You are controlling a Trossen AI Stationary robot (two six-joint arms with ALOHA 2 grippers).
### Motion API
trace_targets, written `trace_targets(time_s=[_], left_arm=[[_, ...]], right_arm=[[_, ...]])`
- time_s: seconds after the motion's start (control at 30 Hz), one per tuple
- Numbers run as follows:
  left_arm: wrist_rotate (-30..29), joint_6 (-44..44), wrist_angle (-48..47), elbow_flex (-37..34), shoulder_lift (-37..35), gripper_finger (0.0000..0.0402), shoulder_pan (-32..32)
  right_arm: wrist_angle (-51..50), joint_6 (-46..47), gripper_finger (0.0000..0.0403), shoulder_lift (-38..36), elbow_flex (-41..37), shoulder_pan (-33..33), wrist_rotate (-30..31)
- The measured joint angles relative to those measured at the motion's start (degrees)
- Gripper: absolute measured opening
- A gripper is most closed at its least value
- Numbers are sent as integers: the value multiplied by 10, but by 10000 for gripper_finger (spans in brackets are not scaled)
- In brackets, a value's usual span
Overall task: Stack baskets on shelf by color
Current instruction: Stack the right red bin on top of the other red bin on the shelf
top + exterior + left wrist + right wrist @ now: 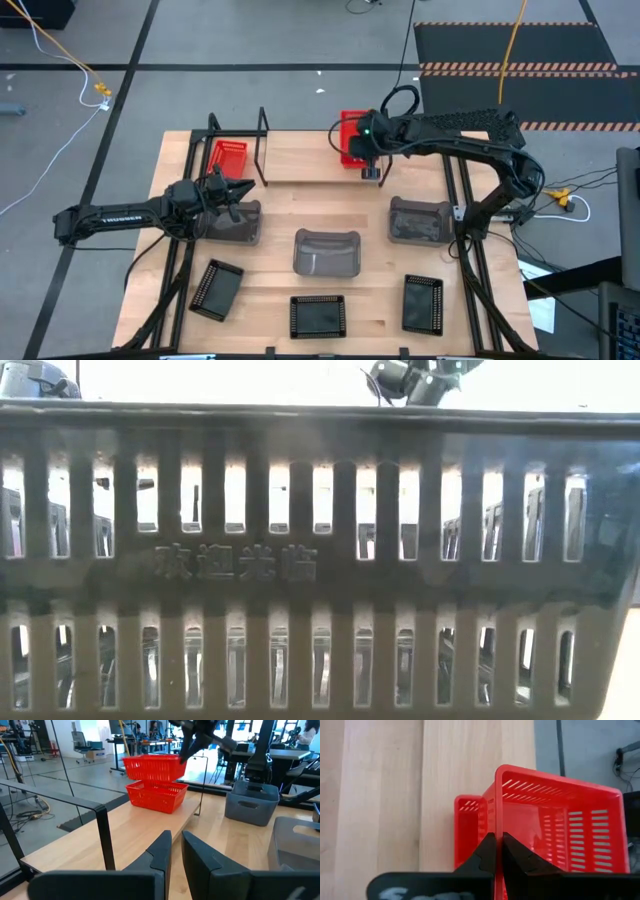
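Observation:
My right gripper (495, 840) is shut on a red basket (152, 766) and holds it in the air just above a second red basket (156, 795), which stands on the shelf's light wood board (300, 160). A third red basket (228, 158) sits at the shelf's left end between thin black frames (262, 140). My left gripper (176, 837) waits level over the left grey basket (232, 222), with a narrow gap between its fingers and nothing in it. My right gripper pinches the top rim of one side wall (495, 820) of the red basket near a corner, with one finger inside the basket and one outside. The fingers slant down from above and from the table's right. The basket hangs roughly level, clear of the red basket below.
Two more grey baskets (326, 250) (419, 220) stand mid-table. Three black baskets (216, 288) (318, 315) (422, 302) line the near edge. The slotted wall of one black basket (320, 560) fills the low view. Bare board lies between the left and right red baskets.

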Motion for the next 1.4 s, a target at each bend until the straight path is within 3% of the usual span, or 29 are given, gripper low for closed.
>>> trace_targets(time_s=[0.43,0.6,0.73,1.4], left_arm=[[0,-1,0,0,0,47,0],[0,0,0,0,0,47,0],[0,0,0,0,0,47,0],[0,-2,0,0,0,47,0]], right_arm=[[87,22,3,0,-88,-1,-2],[88,35,8,0,-96,0,-7],[81,50,20,0,-97,0,-51],[73,71,30,0,-97,0,-62]])
